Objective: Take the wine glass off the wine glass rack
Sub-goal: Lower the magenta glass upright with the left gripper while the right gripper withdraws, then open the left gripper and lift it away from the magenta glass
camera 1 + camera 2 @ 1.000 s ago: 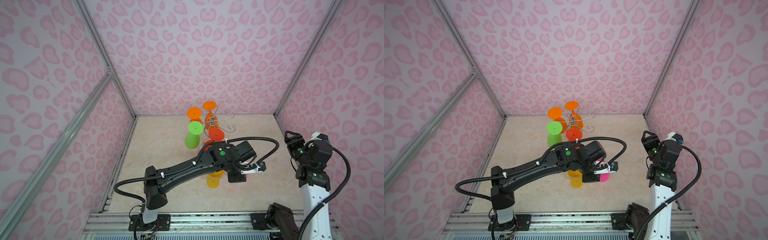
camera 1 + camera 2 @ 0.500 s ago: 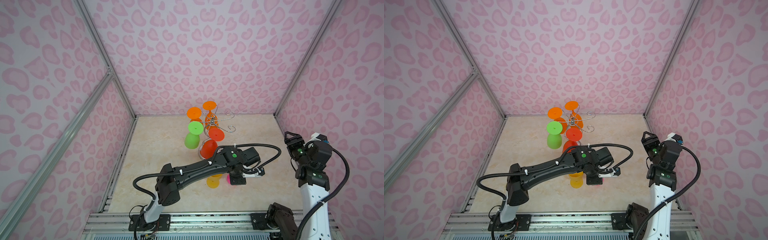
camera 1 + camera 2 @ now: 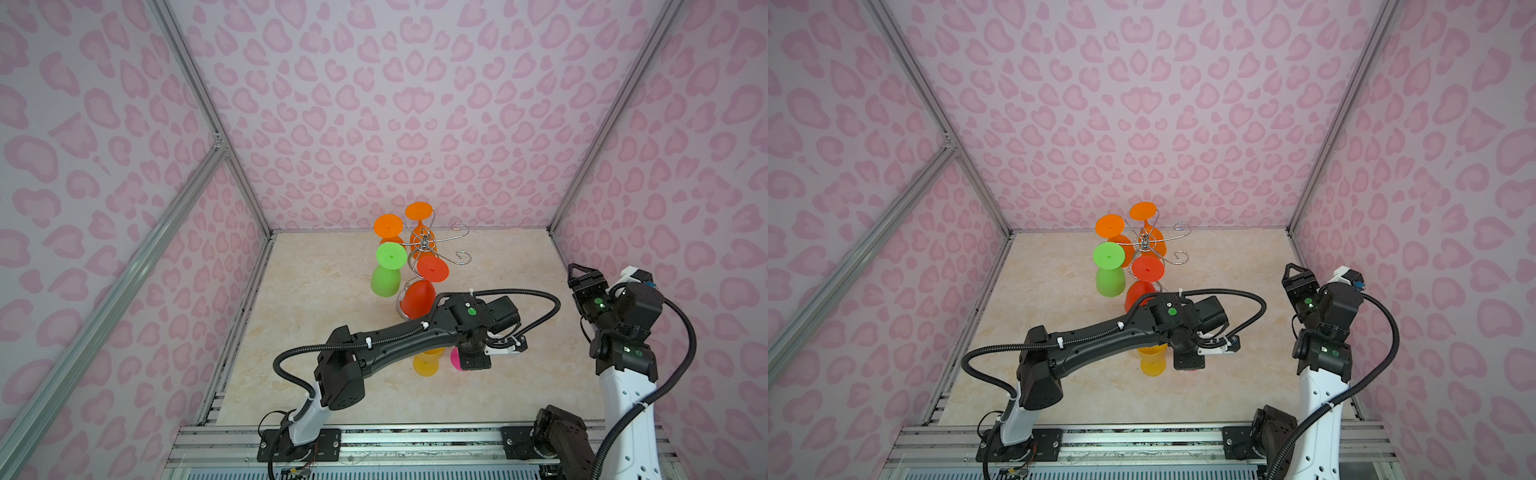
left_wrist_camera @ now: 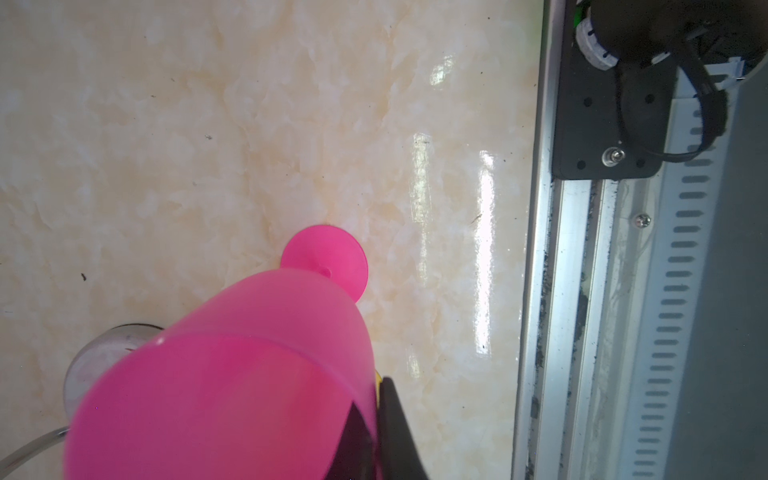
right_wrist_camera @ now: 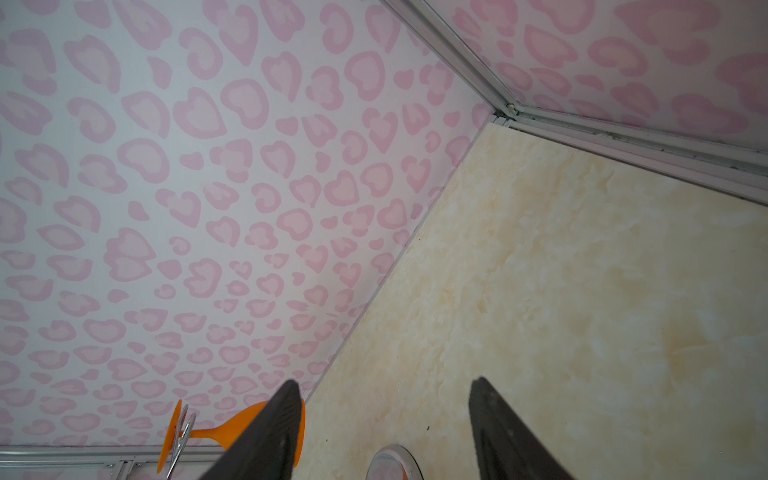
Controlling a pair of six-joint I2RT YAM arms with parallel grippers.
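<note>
The wine glass (image 4: 232, 374), a pink one, was off the wine glass rack (image 3: 424, 245) and down at the near side of the table (image 3: 332, 291), well apart from the chrome stand, its foot on or just above the marbled surface; the left wrist view did not settle which. The left gripper (image 4: 374, 399) was closed on the wall of its bowl, one finger (image 4: 390, 419) outside the rim and the other showing dark through the pink plastic. In both top views the left arm covered most of the glass, leaving only a sliver of pink beside a yellow glass (image 3: 426, 363) that sat on the table just next to it.

At the back of the table the rack carried four glasses hung bowl-down: two orange (image 3: 388, 226), one green (image 3: 386, 270) and one red (image 3: 419, 291). Two of its curled hooks (image 3: 461, 243) were bare.

The right gripper (image 5: 384, 382) was held up at the right side of the table, jaws apart and empty, taking no part.

By the look of it the removal itself was done. What seemed left was to let go of the pink glass so that it stood on its own, and to draw the left arm clear without knocking the yellow glass beside it.
</note>
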